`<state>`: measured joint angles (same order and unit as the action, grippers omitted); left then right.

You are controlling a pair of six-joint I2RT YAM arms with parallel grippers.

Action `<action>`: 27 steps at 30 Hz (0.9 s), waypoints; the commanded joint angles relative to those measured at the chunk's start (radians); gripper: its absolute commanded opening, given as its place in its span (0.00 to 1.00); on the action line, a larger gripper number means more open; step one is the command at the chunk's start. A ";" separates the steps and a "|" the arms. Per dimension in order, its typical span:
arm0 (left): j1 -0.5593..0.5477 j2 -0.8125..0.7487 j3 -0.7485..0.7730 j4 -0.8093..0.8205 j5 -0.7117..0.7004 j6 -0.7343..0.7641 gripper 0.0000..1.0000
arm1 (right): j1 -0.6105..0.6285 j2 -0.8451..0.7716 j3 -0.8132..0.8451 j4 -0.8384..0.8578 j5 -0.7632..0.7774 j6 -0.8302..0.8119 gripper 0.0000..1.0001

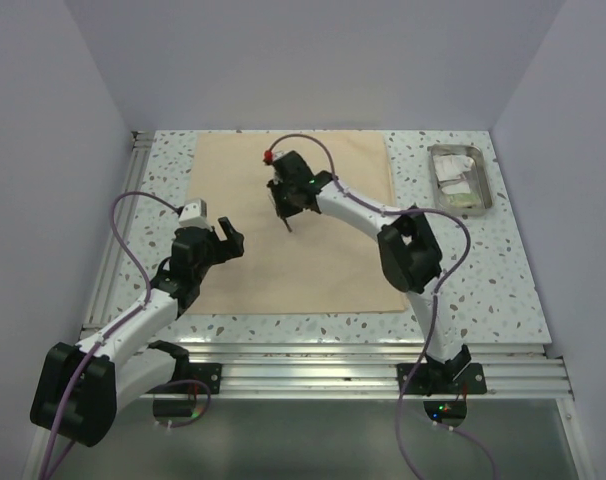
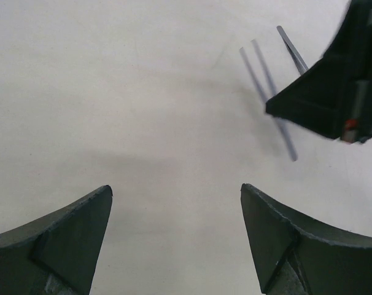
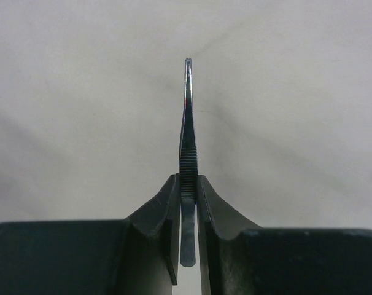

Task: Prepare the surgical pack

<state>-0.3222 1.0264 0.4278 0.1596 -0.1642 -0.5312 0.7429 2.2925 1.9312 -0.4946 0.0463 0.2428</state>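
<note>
The large tan cloth (image 1: 293,225) lies flat on the table. My right gripper (image 1: 286,208) is over the cloth's middle and is shut on thin metal forceps (image 3: 186,123), which point down toward the cloth (image 3: 81,92). The forceps also show in the left wrist view (image 2: 269,92) beside the right gripper's black body (image 2: 333,92). My left gripper (image 1: 228,240) is open and empty above the cloth's left part (image 2: 143,92). The small steel tray (image 1: 460,179) stands at the back right with white and green sachets in it.
Grey walls close in the table on three sides. An aluminium rail (image 1: 313,372) runs along the near edge by the arm bases. The speckled tabletop (image 1: 483,270) shows to the right of the cloth.
</note>
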 commanded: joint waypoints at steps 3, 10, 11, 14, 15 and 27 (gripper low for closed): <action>-0.005 0.003 0.031 0.017 0.002 0.005 0.89 | -0.244 -0.284 -0.076 0.016 -0.045 -0.043 0.11; -0.005 0.014 0.023 0.040 0.043 0.003 0.88 | -0.592 -0.390 -0.143 0.021 -0.102 -0.091 0.10; -0.005 0.015 0.025 0.040 0.043 0.002 0.88 | -0.621 -0.396 -0.153 0.028 -0.105 -0.091 0.10; -0.005 0.014 0.031 0.034 0.045 0.002 0.88 | -0.724 -0.401 -0.201 0.103 -0.111 -0.056 0.08; -0.005 0.011 0.029 0.035 0.045 0.002 0.88 | -0.740 -0.395 -0.204 0.120 -0.097 -0.051 0.08; -0.005 -0.002 0.022 0.044 0.078 -0.007 0.88 | -0.867 -0.311 -0.288 0.266 -0.028 -0.165 0.10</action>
<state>-0.3222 1.0378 0.4278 0.1635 -0.1020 -0.5316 -0.0826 1.9652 1.6714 -0.3237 0.0120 0.1154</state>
